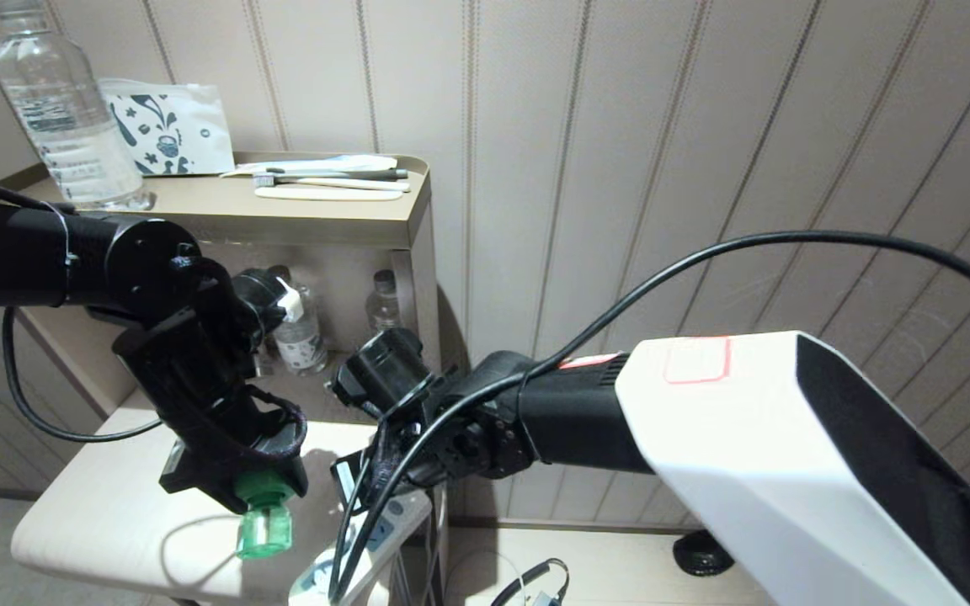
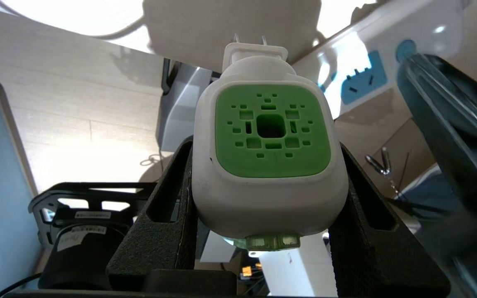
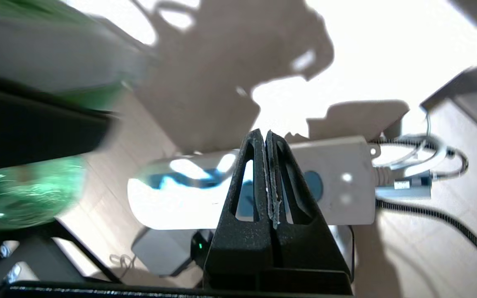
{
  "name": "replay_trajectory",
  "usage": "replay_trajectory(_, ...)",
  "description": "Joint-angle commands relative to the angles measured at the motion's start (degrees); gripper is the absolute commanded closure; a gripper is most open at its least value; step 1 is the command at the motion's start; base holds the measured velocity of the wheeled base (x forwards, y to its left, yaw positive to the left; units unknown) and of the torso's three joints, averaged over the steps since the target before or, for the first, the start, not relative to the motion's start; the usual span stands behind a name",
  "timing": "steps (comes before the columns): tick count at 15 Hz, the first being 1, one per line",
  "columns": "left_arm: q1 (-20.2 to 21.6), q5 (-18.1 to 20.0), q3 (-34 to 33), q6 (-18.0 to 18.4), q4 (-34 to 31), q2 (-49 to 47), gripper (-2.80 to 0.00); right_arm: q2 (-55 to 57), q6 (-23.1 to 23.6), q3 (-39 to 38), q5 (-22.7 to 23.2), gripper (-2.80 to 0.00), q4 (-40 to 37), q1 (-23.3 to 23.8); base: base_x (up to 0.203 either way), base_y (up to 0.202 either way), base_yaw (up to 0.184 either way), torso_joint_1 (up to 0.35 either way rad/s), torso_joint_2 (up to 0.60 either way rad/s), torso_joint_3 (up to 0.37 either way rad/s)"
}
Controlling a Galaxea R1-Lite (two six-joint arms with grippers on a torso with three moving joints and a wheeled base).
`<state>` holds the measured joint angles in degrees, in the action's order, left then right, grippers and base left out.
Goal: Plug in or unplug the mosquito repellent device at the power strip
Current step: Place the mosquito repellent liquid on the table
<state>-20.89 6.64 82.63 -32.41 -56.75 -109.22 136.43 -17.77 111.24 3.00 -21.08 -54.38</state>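
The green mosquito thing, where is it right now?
The mosquito repellent device is held in the left tool, in the air above the small table, just left of the power strip.

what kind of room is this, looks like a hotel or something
Probably a hotel or guest room, though that is a guess. A tan shelf against a striped panelled wall holds a clear plastic water bottle, a wrapped toothbrush kit and a white printed sachet.
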Motion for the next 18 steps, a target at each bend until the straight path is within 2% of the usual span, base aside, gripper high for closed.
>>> replay_trajectory(1, -0.12, 0.21, 0.17, -0.63, -0.56, 1.12, 0.00, -4.32, 0.02, 0.12, -0.10, 0.00, 0.42, 0.14, 0.000, 0.000, 0.000, 0.000, 0.00, 0.000)
replay_trajectory(6, -0.12, -0.01, -0.60, -0.96, -1.35, 2.09, 0.00, -7.41, 0.19, -1.49, -1.47, 0.00, 0.35, 0.33, 0.000, 0.000, 0.000, 0.000, 0.00, 0.000)
replay_trajectory(8, -0.12, -1.77, -2.42, -0.85, -0.95, 3.49, 0.00, -11.70, 0.35, -3.97, -2.39, 0.00, 0.21, 0.33, 0.000, 0.000, 0.000, 0.000, 0.00, 0.000)
replay_trajectory(10, -0.12, -3.81, -5.35, -0.54, -0.63, 4.76, 0.00, -17.42, 1.01, -9.82, -4.91, 0.00, 0.18, 0.26, 0.000, 0.000, 0.000, 0.000, 0.00, 0.000)
replay_trajectory(15, -0.11, -4.28, -9.99, -0.31, 0.41, 8.99, 0.00, -34.76, 1.71, -26.70, -9.23, 0.00, 0.34, -0.81, 0.000, 0.000, 0.000, 0.000, 0.00, 0.000)
replay_trajectory(18, -0.12, -6.09, -15.48, 0.35, 6.81, 13.40, 0.00, -48.07, 1.94, -35.53, -17.74, 0.00, 0.27, -2.75, 0.000, 0.000, 0.000, 0.000, 0.00, 0.000)
